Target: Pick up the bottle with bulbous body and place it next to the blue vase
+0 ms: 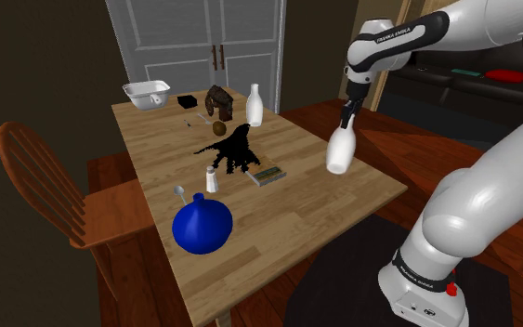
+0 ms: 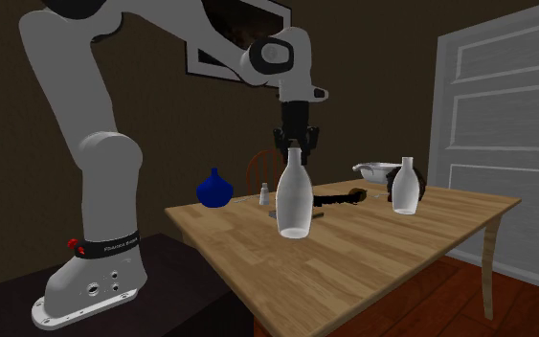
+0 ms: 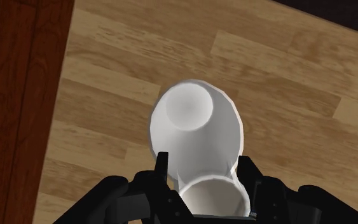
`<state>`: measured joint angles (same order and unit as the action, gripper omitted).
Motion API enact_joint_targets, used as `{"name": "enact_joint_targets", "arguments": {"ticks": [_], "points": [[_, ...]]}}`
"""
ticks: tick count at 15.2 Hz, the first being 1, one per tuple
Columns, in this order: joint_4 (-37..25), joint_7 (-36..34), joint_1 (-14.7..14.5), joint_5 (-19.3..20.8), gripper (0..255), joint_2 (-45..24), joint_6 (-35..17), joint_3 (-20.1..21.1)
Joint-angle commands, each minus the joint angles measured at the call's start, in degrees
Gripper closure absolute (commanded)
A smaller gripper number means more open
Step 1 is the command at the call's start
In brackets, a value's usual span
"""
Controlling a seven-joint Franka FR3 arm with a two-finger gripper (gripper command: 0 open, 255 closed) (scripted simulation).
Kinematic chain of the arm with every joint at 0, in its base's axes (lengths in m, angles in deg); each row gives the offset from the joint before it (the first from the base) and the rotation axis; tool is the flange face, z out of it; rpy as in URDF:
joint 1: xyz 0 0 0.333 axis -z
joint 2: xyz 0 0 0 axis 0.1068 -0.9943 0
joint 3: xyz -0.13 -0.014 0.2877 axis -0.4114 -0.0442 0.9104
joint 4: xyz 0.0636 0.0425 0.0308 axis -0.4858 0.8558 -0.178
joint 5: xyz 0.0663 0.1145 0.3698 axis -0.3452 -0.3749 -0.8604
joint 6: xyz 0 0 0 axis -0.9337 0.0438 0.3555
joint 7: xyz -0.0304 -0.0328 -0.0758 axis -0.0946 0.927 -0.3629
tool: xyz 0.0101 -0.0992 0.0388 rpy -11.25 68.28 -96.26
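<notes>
Bottle [image 1: 340, 154] hangs from gripper [image 1: 346, 121], clasped at neck.

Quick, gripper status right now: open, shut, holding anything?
Gripper: closed on the neck of the white bottle.

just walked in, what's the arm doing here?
The gripper is shut on the neck of the white bulbous bottle, holding it slightly tilted over the table near the shoulder view's right edge. The blue vase sits well apart on the table's other side, so the bottle isn't placed yet. A second white bottle stands farther back.
</notes>
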<state>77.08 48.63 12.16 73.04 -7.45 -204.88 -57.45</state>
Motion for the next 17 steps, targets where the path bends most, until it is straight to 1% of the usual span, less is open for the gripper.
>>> {"name": "enact_joint_targets", "arguments": {"ticks": [1,17], "points": [[-1.48,-0.02,0.01,0.04,255,0.38,1.82,0.2],[-12.78,-0.29,-0.42,-0.28,255,1.54,14.22,1.74]]}}
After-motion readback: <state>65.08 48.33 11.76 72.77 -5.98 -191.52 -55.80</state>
